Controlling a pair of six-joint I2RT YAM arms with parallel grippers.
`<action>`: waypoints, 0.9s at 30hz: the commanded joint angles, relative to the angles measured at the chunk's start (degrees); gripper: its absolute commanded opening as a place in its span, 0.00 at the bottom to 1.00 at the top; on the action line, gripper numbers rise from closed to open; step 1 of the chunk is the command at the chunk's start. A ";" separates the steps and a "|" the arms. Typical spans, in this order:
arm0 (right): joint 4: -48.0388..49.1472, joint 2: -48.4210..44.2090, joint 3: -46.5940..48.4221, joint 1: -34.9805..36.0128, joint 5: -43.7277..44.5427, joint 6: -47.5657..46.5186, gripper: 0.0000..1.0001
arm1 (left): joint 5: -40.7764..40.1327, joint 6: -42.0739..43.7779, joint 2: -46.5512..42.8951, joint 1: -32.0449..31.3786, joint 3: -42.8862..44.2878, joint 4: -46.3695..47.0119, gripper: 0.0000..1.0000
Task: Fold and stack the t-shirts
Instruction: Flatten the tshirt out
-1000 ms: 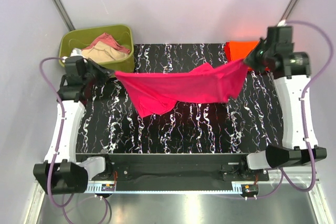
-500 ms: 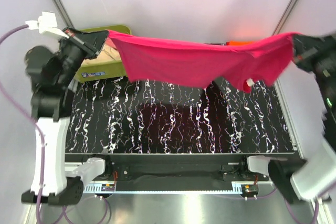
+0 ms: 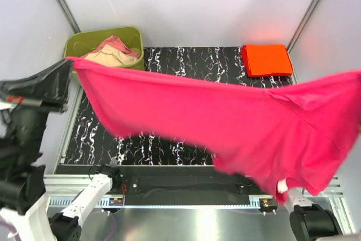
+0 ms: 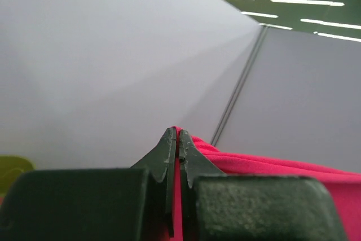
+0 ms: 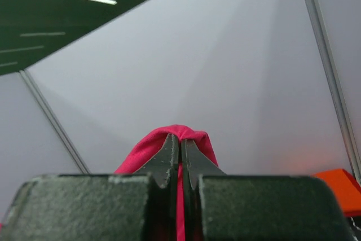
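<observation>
One pink t-shirt (image 3: 225,122) between both tools (image 4: 176,139) (image 5: 180,145)

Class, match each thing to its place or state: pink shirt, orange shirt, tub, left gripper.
1 pink shirt
2 orange shirt
3 tub
4 left gripper

A folded at the table's far right corner
B shut on the pink shirt
C spread in the air
D far left, clothes inside

Pairs: 1-C, 2-A, 3-D, 4-B
</observation>
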 commanded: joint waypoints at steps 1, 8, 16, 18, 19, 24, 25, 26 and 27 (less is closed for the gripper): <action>4.20 3.69 -10.41 -0.37 1.84 -0.38 0.00 | -6.58 2.89 6.24 -0.12 -2.91 -3.62 0.00; 13.08 3.77 -33.86 -0.37 5.80 0.06 0.00 | -11.77 5.25 13.80 -0.12 -16.00 -3.45 0.00; 23.80 11.04 -57.88 -0.28 3.87 1.03 0.00 | -11.25 4.91 27.76 3.04 -37.26 9.81 0.00; 28.18 14.39 -60.95 -0.37 2.47 0.24 0.00 | -10.72 6.04 34.68 4.53 -38.34 15.70 0.00; 29.60 17.98 -61.40 -0.37 2.11 -0.11 0.00 | -9.76 6.83 37.42 4.97 -37.56 17.20 0.00; 32.43 29.51 -58.86 -0.28 -5.41 -0.29 0.00 | -11.60 10.18 49.82 7.43 -31.40 18.62 0.00; 32.34 31.96 -58.07 -0.28 -7.45 -0.55 0.00 | -12.56 9.83 50.10 8.13 -30.00 17.75 0.00; 32.43 32.60 -57.11 -0.37 -8.34 -0.29 0.00 | -12.91 9.22 50.02 8.57 -29.47 16.09 0.00; 32.34 32.95 -56.84 -0.37 -8.26 -0.12 0.00 | -11.00 8.87 49.06 9.01 -29.46 16.07 0.00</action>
